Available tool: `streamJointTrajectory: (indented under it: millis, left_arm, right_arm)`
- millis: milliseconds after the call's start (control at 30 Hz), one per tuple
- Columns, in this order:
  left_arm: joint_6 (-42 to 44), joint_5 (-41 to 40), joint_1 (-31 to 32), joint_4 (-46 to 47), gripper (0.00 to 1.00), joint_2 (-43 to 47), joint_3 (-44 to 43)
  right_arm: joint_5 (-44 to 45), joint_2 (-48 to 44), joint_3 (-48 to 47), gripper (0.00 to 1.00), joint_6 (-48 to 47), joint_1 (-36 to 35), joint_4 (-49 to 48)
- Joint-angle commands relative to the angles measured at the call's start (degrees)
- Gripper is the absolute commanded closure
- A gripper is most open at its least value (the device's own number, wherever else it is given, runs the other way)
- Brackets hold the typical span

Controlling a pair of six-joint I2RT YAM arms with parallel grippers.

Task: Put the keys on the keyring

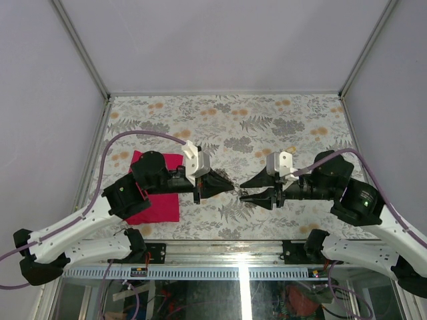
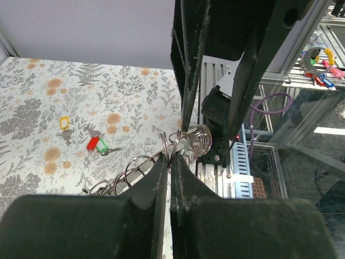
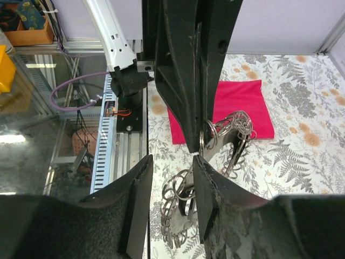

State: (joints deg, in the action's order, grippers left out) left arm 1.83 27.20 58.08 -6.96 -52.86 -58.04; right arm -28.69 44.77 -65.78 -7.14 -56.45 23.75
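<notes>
The keyring [image 3: 186, 199] is a flat metal bar with many silver rings along it. My left gripper [image 2: 171, 157] is shut on one ring near its middle and holds it up; the bar stays straight, reaching out to both sides of the grip. In the right wrist view the left gripper's fingers [image 3: 186, 81] pinch that ring just beyond my right gripper [image 3: 171, 162], which is open, with the hanging rings between and below its jaws. Keys with a red [image 2: 92, 143], green [image 2: 102, 145] and pale yellow [image 2: 64, 122] head lie on the floral table, apart from both grippers. In the top view the grippers [image 1: 230, 185] [image 1: 244, 191] meet tip to tip.
A magenta cloth [image 1: 157, 200] lies flat under the left arm; it also shows in the right wrist view [image 3: 242, 105]. The floral table [image 1: 233, 120] ends at a metal rail [image 1: 220, 250] at the near edge. White walls close in the other sides.
</notes>
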Motion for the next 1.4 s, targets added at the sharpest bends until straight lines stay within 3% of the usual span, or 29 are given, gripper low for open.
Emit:
streamJointTrajectory:
  millis: [0, 267, 667, 1000, 1367]
  left_arm:
    - [1.82, 1.89, 0.00, 1.25, 1.00, 2.32, -0.15]
    - [2.48, 3.00, -0.01, -0.02, 1.00, 3.05, -0.49]
    - [2.68, 3.14, -0.02, -0.07, 1.00, 3.33, -0.32]
    - [2.37, 2.16, 0.00, 0.01, 1.00, 3.51, -0.23]
    - [1.52, 1.47, -0.04, 0.85, 1.00, 3.51, -0.18]
  right_arm:
    - [-1.18, 0.60, -2.12, 0.58, 2.04, -0.20, -1.11]
    - [0.63, 1.29, -1.17, 0.57, 2.57, -0.18, -3.34]
    - [-1.96, 3.07, 0.48, 0.66, 3.79, -0.29, -7.18]
    - [-3.80, 3.74, 0.98, 0.83, 4.15, -0.16, -8.01]
    - [-5.09, 4.48, 1.84, 0.83, 3.71, -0.16, -8.53]
